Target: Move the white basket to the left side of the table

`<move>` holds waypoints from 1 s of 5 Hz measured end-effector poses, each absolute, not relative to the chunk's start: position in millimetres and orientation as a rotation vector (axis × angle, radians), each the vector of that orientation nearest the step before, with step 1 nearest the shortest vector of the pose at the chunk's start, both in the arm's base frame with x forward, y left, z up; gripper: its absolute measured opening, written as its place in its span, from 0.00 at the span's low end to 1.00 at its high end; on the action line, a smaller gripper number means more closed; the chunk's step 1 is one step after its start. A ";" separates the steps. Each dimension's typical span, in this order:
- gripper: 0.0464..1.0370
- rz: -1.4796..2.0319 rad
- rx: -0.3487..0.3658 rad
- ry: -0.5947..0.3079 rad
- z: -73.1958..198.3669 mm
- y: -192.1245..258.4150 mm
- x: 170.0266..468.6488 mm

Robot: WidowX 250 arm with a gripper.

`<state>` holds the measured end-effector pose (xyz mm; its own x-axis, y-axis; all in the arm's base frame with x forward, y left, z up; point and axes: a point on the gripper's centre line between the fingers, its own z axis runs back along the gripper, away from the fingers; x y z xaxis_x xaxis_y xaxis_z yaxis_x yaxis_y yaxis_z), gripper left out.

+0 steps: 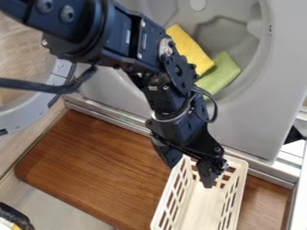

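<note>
The white basket (235, 197), a long slatted one, rests on the brown wooden table (102, 166), towards its right side. Its lower end runs to the bottom edge of the view. My gripper (189, 175) hangs at the basket's upper left corner, its fingers spread wide. One finger is over the inside of the basket near the upper end; the other is left of the basket's left wall. The arm hides part of the upper rim. I cannot tell whether either finger touches the basket.
Behind the table stands a grey machine front (252, 119) with a round opening holding a yellow cloth (190, 47) and a green cloth (221, 76). Its round door (36, 110) stands at the left. A metal ledge (111, 114) borders the table's back edge. A dark object (15, 215) lies bottom left.
</note>
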<state>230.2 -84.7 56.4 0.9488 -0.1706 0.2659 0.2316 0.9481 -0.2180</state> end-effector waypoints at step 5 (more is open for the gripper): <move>0.96 -0.161 -0.156 -0.099 -8.5 -73.3 236.2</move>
